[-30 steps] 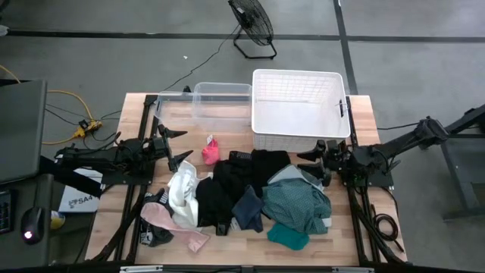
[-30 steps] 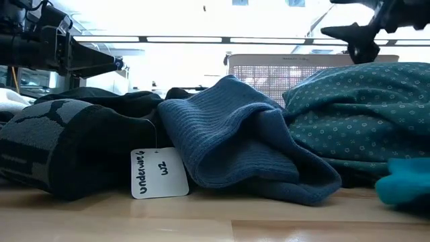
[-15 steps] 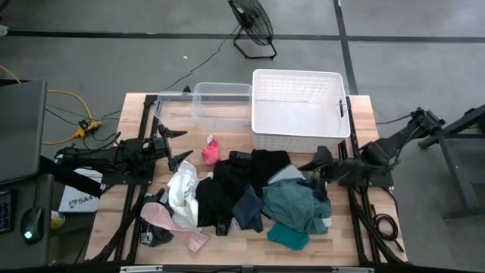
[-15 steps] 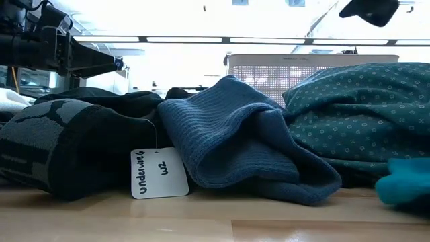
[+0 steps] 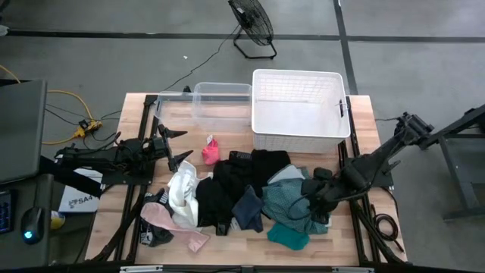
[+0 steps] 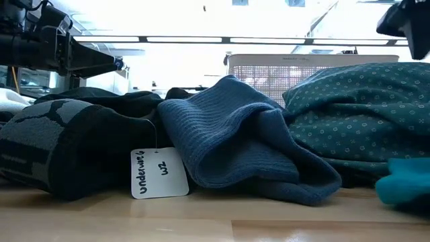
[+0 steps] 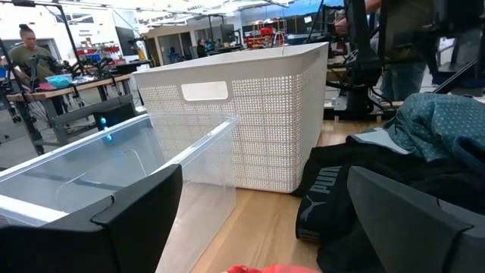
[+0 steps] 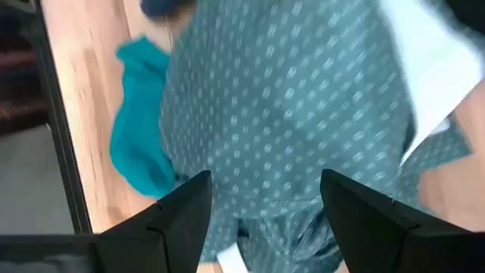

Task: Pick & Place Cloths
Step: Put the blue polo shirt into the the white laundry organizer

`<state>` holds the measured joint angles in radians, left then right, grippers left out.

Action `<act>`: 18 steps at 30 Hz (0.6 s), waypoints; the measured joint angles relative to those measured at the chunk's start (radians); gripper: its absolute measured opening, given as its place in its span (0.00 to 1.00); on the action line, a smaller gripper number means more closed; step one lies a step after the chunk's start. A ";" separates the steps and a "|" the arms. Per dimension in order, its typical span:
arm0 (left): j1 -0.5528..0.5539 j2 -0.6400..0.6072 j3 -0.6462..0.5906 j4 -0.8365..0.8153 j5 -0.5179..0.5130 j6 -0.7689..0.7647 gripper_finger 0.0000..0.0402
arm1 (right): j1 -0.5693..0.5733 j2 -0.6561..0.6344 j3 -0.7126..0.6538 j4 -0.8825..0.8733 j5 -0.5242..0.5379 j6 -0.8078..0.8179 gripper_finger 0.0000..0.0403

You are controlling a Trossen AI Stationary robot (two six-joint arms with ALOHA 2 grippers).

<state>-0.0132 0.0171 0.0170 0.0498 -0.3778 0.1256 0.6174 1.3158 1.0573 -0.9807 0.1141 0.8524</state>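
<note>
The right gripper [image 5: 317, 191] is hanging over the teal dotted garment [image 5: 297, 203] at the right of the cloths [image 5: 242, 199], its fingers [image 8: 186, 216] spread apart with nothing between them; whether they are touching the fabric is hard to tell. The pile is sprawling across the middle of the wooden table [image 5: 364, 114], with a bright teal piece [image 5: 288, 236] lying beside the dotted one, a navy ribbed piece [image 6: 242, 144] and black garments [image 5: 227, 186] crowding in toward the centre, and white [image 5: 182, 193] and pink [image 5: 208, 150] ones lying farther left. The white slatted basket [image 5: 299, 110] and clear bin [image 5: 220, 106] are standing just behind the heap. The left gripper [image 5: 176, 144] is waiting at the pile's left edge, fingers parted and empty.
</note>
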 joint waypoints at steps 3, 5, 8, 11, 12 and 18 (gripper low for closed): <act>0.000 0.000 0.000 0.000 0.000 0.000 0.91 | 0.000 0.033 0.000 0.000 -0.016 -0.001 0.59; 0.000 0.000 0.000 0.000 0.000 0.000 0.91 | 0.000 0.044 0.000 -0.001 -0.010 -0.009 0.59; 0.000 0.000 0.000 0.000 0.000 0.000 0.91 | 0.002 0.060 0.000 -0.003 0.038 -0.011 0.59; 0.000 0.000 0.000 0.000 0.000 0.000 0.91 | 0.004 0.068 0.000 0.000 0.093 -0.012 0.59; 0.000 0.000 0.000 0.000 0.000 0.000 0.91 | 0.005 0.072 0.000 0.006 0.099 -0.012 0.59; 0.000 0.000 0.000 0.000 0.000 0.000 0.91 | 0.005 0.083 0.000 0.048 0.095 -0.010 0.59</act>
<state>-0.0132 0.0171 0.0171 0.0498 -0.3778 0.1257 0.6220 1.3991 1.0576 -0.9323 0.2090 0.8424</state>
